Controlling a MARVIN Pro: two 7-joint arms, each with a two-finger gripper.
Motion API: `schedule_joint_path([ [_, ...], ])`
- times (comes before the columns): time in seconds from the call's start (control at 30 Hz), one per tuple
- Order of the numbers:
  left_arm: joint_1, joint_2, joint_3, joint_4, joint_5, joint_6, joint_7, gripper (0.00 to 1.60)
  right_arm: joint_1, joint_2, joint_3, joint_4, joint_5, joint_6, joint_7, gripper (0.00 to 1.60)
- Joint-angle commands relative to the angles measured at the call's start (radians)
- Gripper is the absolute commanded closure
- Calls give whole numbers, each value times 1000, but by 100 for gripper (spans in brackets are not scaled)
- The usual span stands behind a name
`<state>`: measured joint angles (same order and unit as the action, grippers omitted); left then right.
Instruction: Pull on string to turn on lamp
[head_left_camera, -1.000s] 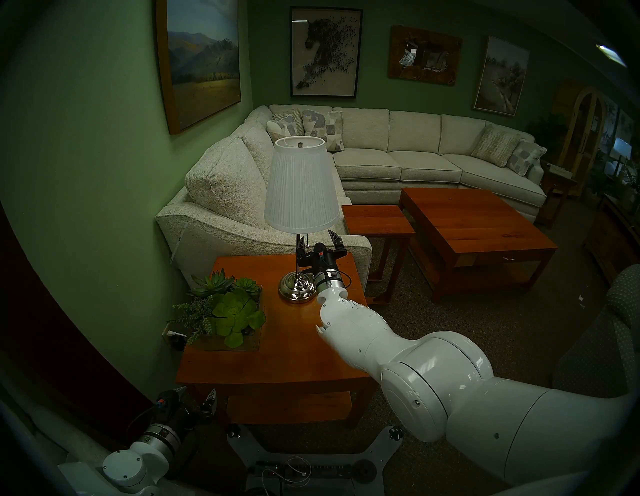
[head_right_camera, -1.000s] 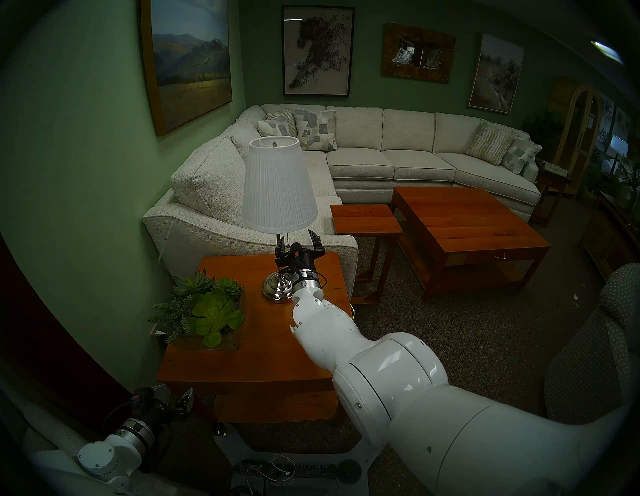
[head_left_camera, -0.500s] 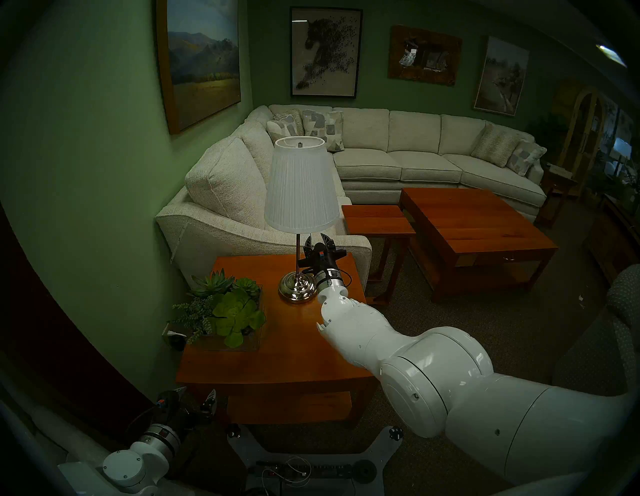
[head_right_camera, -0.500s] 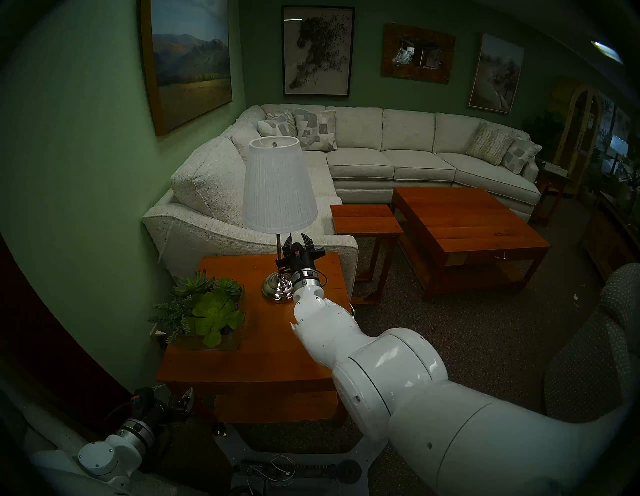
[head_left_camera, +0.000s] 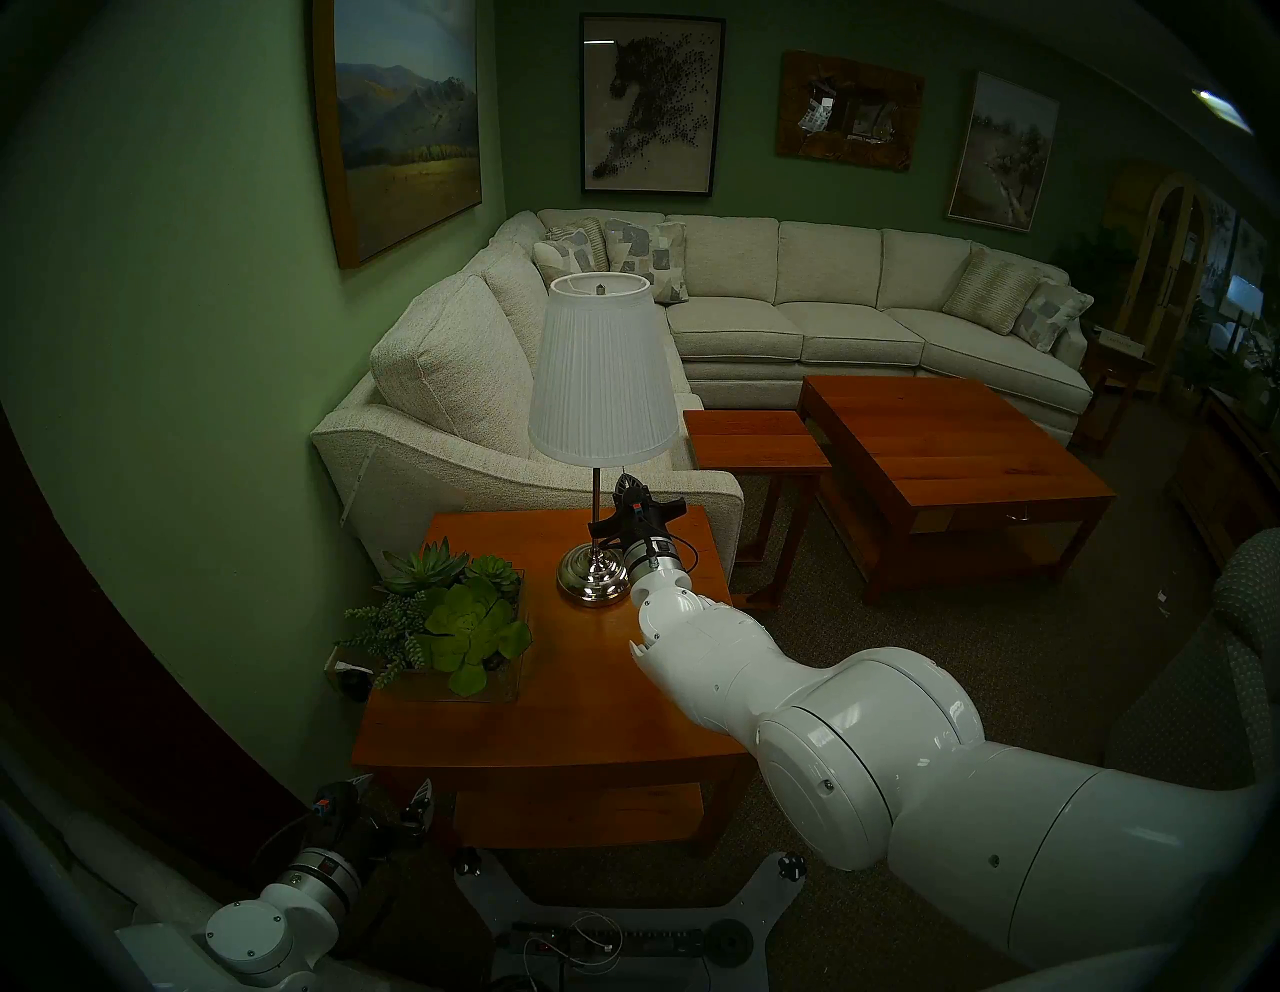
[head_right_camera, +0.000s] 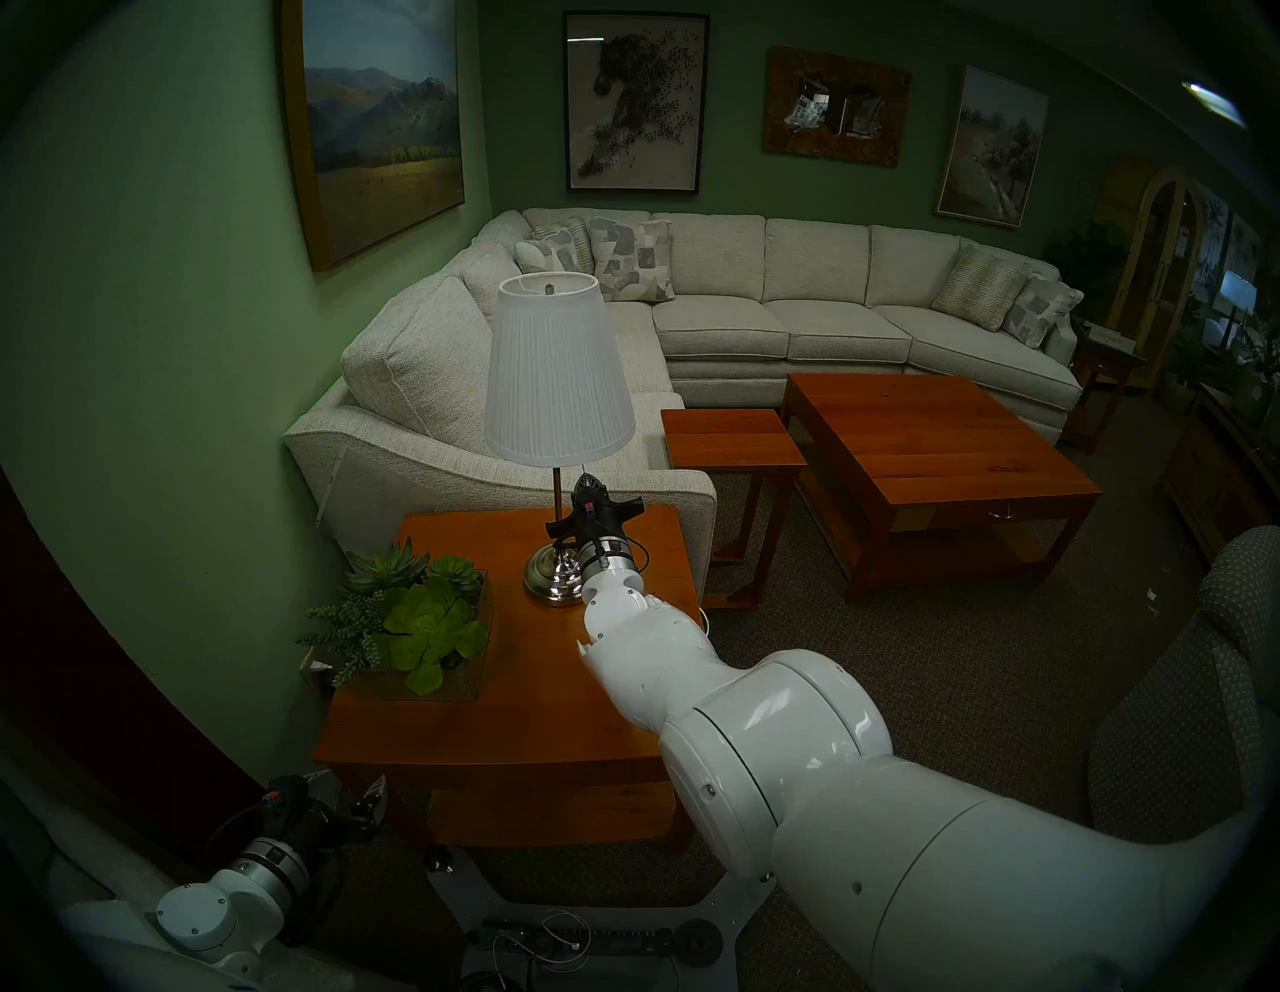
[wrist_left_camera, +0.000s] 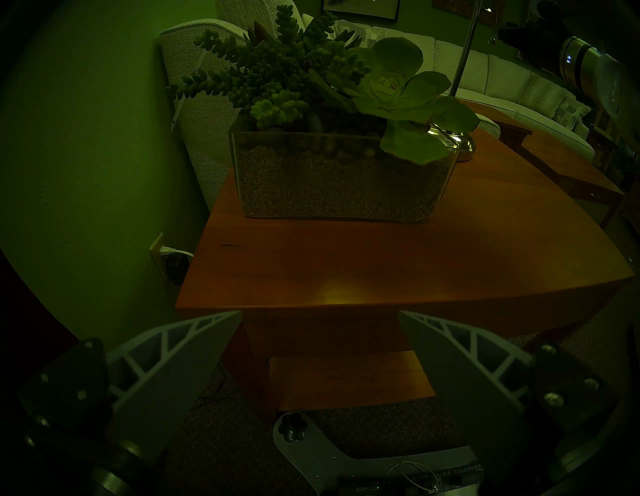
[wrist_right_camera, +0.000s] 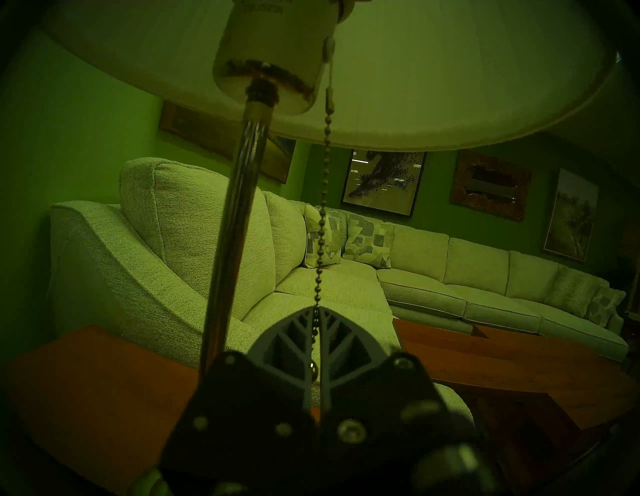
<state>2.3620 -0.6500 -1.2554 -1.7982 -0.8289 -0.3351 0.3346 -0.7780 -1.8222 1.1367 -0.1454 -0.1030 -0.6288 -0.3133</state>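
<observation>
The lamp with its white pleated shade stands unlit on the wooden side table, its silver base by my right wrist. It also shows in the head right view and from below in the right wrist view. The string, a thin beaded chain, hangs from the socket right of the pole. My right gripper is shut on the string, whose ball end hangs between the fingers. My left gripper is open and empty, low at the table's front.
A glass planter of succulents sits on the table's left side. A cream sectional sofa lies behind, a small wooden table and a coffee table to the right. A green wall with an outlet is on the left.
My right gripper's fingers, wide open a second ago beside the chain, have closed on the string under the shade. The left arm has not moved.
</observation>
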Motion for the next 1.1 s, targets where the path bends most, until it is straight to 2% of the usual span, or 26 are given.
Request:
schedule_joint_path([
  [0.0, -8, 1, -6, -10, 1, -5, -1, 0, 32, -2, 1, -10, 1, 1, 9, 160],
  [0.63, -10, 1, -4, -8, 1, -3, -1, 0, -30, -3, 18, 25, 20, -11, 37, 160],
  [1.07, -12, 1, -3, -9, 0, -3, -1, 0, 49, -9, 24, -14, 24, -20, 47, 160],
])
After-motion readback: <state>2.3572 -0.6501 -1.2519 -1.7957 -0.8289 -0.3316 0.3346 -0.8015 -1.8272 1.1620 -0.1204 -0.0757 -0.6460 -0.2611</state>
